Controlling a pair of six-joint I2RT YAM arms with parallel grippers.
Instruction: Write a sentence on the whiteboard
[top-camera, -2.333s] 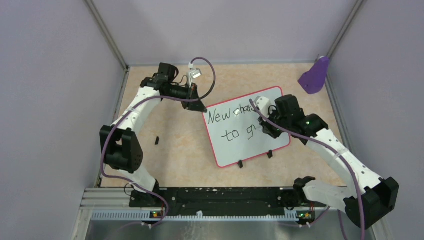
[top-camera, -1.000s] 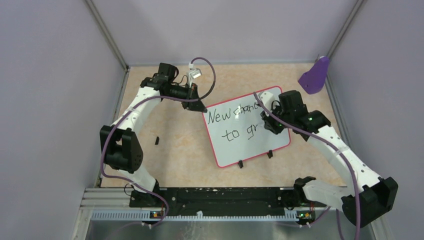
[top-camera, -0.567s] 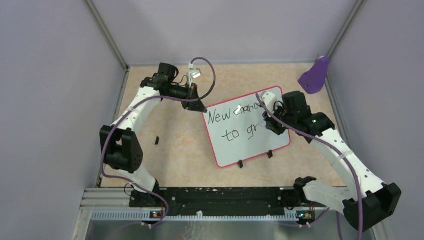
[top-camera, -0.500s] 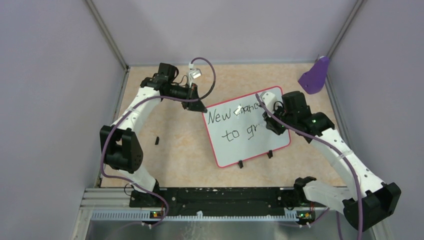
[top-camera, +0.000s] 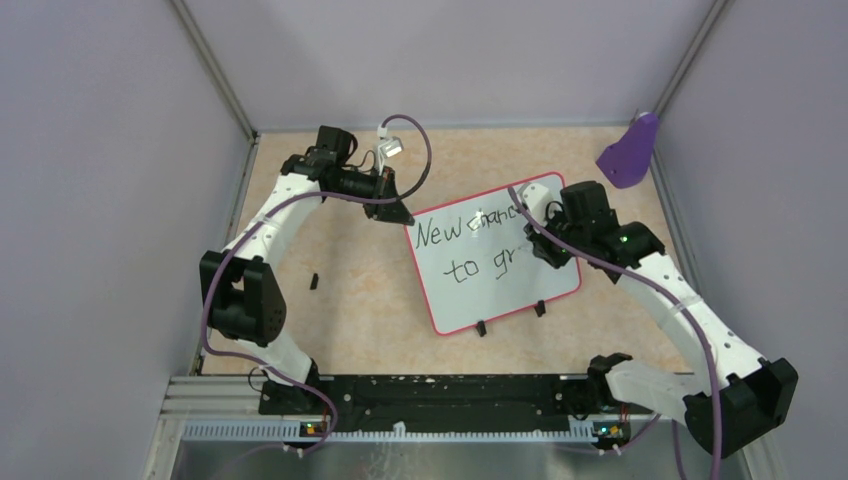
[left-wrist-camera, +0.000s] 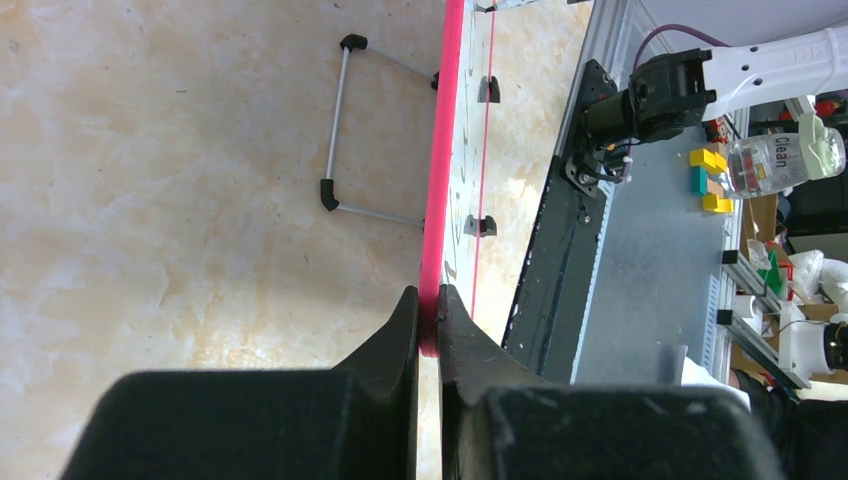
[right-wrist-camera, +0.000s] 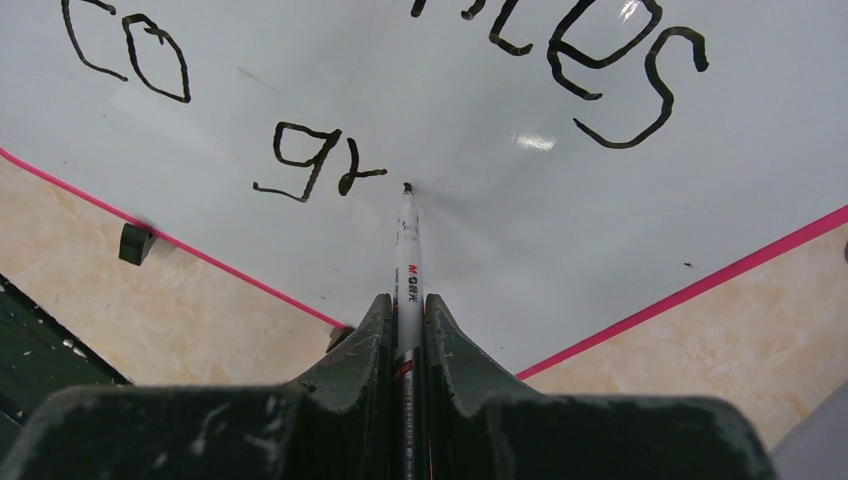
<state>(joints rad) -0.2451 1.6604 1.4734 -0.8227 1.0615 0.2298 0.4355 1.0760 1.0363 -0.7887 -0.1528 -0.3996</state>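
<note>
The whiteboard (top-camera: 470, 295) stands propped at a slant on the table, white with a red-pink rim. The sentence (top-camera: 440, 234) shows "New cha…" on the first line and "to gr" (top-camera: 478, 268) on the second; my right arm hides the rest. My left gripper (top-camera: 397, 212) is shut on the board's far left corner, pinching the rim (left-wrist-camera: 432, 310). My right gripper (top-camera: 540, 250) is shut on a white marker (right-wrist-camera: 409, 260). Its tip (right-wrist-camera: 407, 188) is at the board just right of the "gr" (right-wrist-camera: 310, 160).
A purple object (top-camera: 629, 152) sits at the far right corner. A small black piece (top-camera: 314, 281) lies on the table left of the board. Two black clip feet (top-camera: 481, 328) are on the board's near edge. Grey walls close in left, right and back.
My right gripper with the marker moved right along the second line, then came back slightly left. The "r" after "g" has been added. The left arm has not moved.
</note>
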